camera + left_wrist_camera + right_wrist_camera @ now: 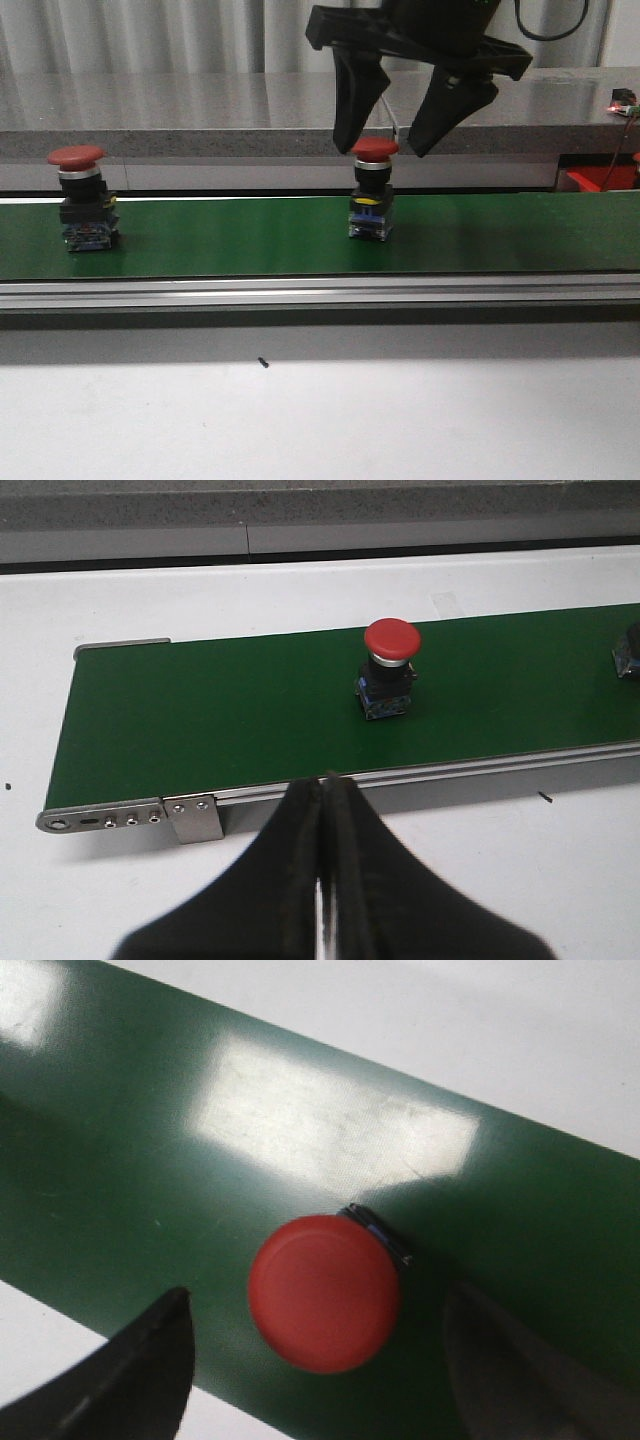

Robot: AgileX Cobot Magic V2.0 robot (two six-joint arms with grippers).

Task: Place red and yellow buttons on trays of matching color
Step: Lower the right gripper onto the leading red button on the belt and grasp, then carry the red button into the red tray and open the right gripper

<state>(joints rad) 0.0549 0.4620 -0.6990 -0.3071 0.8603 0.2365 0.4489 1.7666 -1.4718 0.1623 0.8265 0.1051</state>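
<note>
Your right pincer [390,140] hangs spread, straddling a red button [375,150] standing mid-belt [250,240]. Your left pincer [325,790] is pressed together. A second red button [76,157] stands at nine o'clock; red tray [600,178] at three.

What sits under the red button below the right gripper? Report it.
Under the red button cap sits its black, yellow and blue switch body, standing on the green conveyor belt. The right gripper is open above it. The right wrist view hides the body beneath the cap.

A lab or test bench: a green conveyor belt [250,240] with aluminium rail crosses a white desk [320,410], below a grey stone ledge [200,110].
</note>
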